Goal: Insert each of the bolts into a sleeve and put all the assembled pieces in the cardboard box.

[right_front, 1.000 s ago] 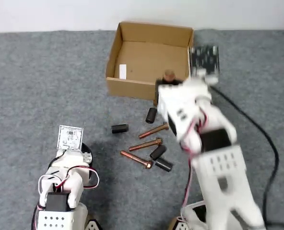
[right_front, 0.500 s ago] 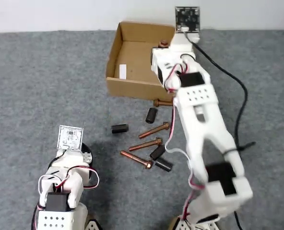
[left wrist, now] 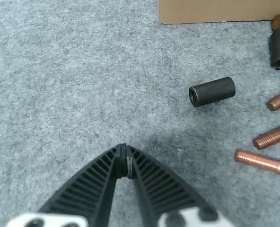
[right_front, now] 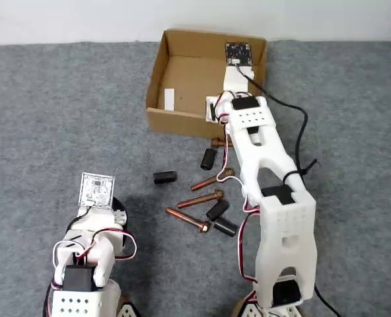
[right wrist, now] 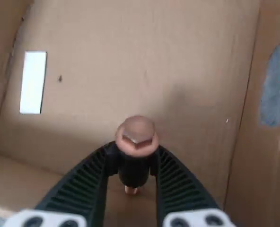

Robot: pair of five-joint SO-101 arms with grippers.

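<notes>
My right claw grips the sleeve, bolt inside, over the cardboard box. Stiff smooth metal, I judge slippery; hold the sleeve's middle. My left claw is closed, empty.

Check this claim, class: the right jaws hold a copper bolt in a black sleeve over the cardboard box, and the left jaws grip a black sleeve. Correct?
Wrong: the left wrist view shows the left jaws shut on nothing, the black cylindrical sleeve lying apart.
</notes>
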